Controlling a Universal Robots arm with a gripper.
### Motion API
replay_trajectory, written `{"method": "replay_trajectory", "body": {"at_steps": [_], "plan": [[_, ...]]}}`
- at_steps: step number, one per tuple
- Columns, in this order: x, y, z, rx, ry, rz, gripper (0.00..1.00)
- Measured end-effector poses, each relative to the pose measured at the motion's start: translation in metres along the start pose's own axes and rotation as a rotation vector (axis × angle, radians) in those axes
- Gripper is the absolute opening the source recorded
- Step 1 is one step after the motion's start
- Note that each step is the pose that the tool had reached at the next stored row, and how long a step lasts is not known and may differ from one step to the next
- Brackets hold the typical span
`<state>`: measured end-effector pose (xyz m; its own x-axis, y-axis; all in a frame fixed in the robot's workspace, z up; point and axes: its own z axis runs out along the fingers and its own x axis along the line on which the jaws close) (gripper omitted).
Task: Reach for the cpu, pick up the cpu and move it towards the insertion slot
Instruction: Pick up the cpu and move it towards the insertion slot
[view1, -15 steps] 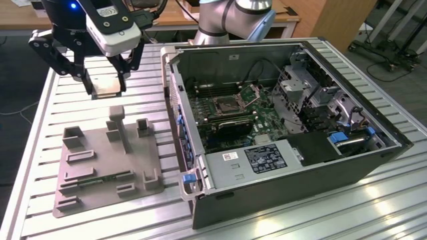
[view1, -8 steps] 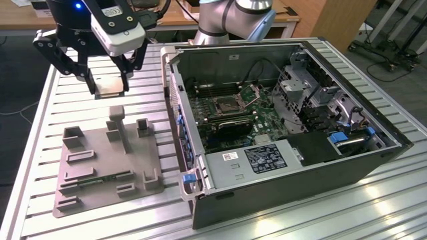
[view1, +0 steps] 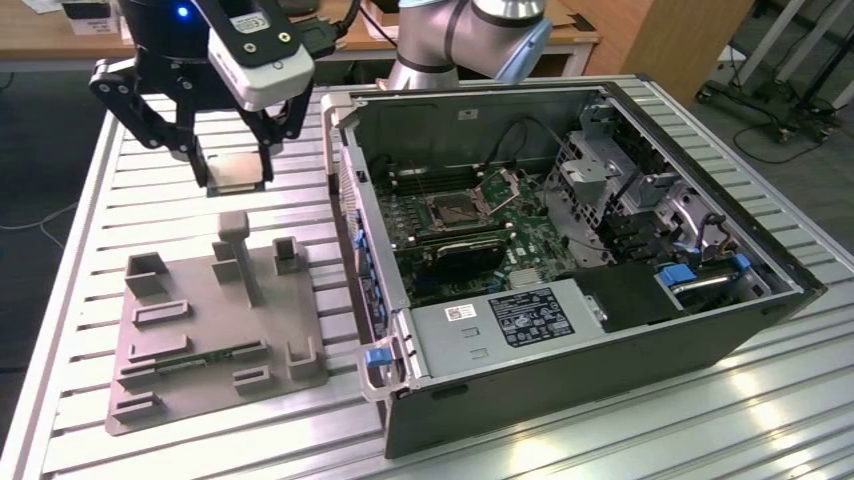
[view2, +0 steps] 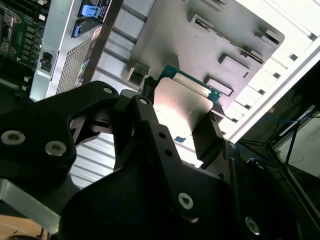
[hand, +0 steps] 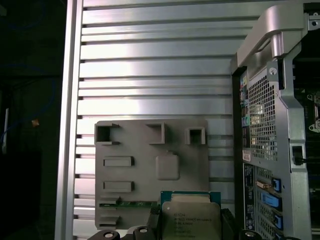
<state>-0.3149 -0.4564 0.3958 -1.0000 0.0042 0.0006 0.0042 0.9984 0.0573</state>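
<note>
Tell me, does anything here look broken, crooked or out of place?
Nothing stands out. The tool holds the cpu level above the grey tray, not dropped. The computer case lies open on its side, and the insertion slot has its bracket raised, seemingly on purpose.

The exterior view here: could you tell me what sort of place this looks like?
Probably a robotics lab or test cell for computer assembly: a ribbed metal table carries an opened computer case and a grey tray, and the gripper holds the cpu.

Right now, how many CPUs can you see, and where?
1. The cpu is held in the gripper, lifted above the grey tray, beside the open computer case. Others may be hidden.
</note>
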Motion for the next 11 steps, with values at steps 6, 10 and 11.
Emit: {"method": "replay_trajectory", "body": {"at_steps": [6, 10, 11], "plan": [[-0.0076, 0.0000, 0.0001, -0.0001, -0.0001, 0.000, 0.55], [-0.0113, 0.0001, 0.0000, 0.0000, 0.0000, 0.000, 0.55], [-0.0121, 0.0000, 0.0001, -0.0001, -0.0001, 0.000, 0.55]]}}
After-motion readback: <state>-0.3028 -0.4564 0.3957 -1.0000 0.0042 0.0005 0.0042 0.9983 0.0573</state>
